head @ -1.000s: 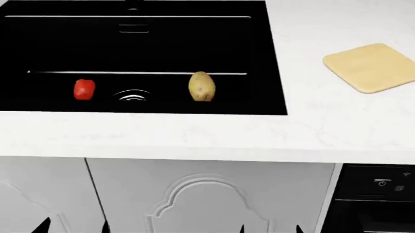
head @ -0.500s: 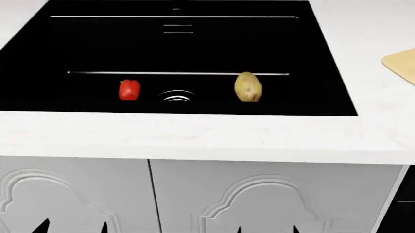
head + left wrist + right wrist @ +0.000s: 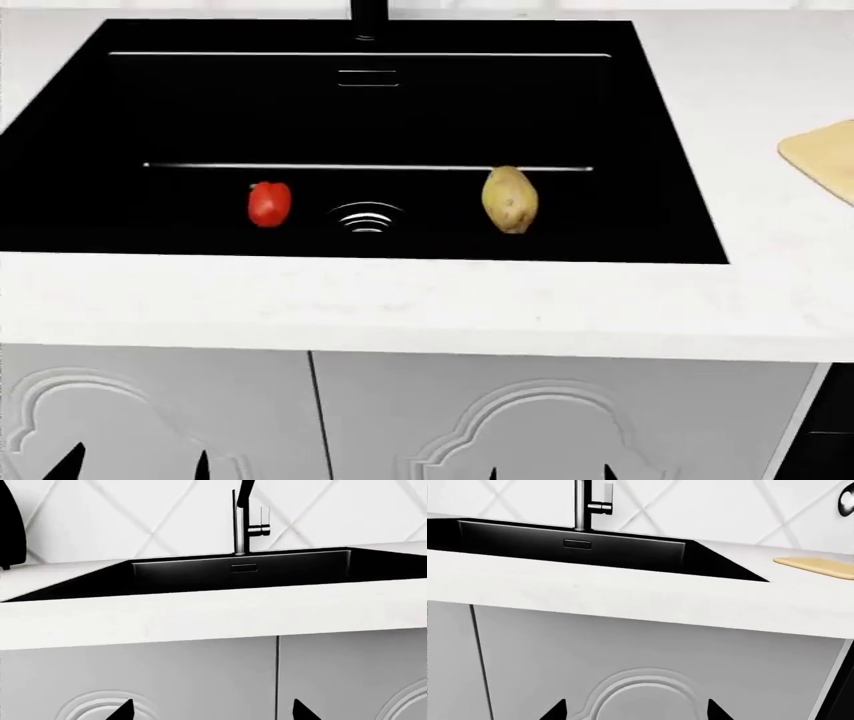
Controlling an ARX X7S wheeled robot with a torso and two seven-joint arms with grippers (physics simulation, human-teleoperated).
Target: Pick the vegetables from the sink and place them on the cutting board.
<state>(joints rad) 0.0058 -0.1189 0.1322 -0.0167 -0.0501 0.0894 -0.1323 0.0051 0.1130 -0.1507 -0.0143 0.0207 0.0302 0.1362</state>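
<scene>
The black sink (image 3: 120, 110) is set in the white counter. On its floor, a red bell pepper (image 3: 268, 204) lies left of the round drain (image 3: 367, 217) and a tan potato (image 3: 510, 200) lies right of it. Only a corner of the cutting board (image 3: 821, 158) shows at the right edge; it lies flat on the counter (image 3: 817, 565). Both grippers hang low in front of the cabinet doors, well below the counter edge. My left gripper (image 3: 134, 468) (image 3: 213, 712) and right gripper (image 3: 550, 472) (image 3: 636, 712) are open, with nothing between their fingers.
A black faucet (image 3: 243, 520) stands behind the sink. White cabinet doors (image 3: 400, 420) face both grippers below the counter. A black oven front (image 3: 830, 430) sits at the lower right. A dark object (image 3: 10, 525) stands on the counter left of the sink.
The head view has swung left, so the sink now sits centred and the cutting board has slid mostly off the right edge. The vegetables have not moved in the sink.
</scene>
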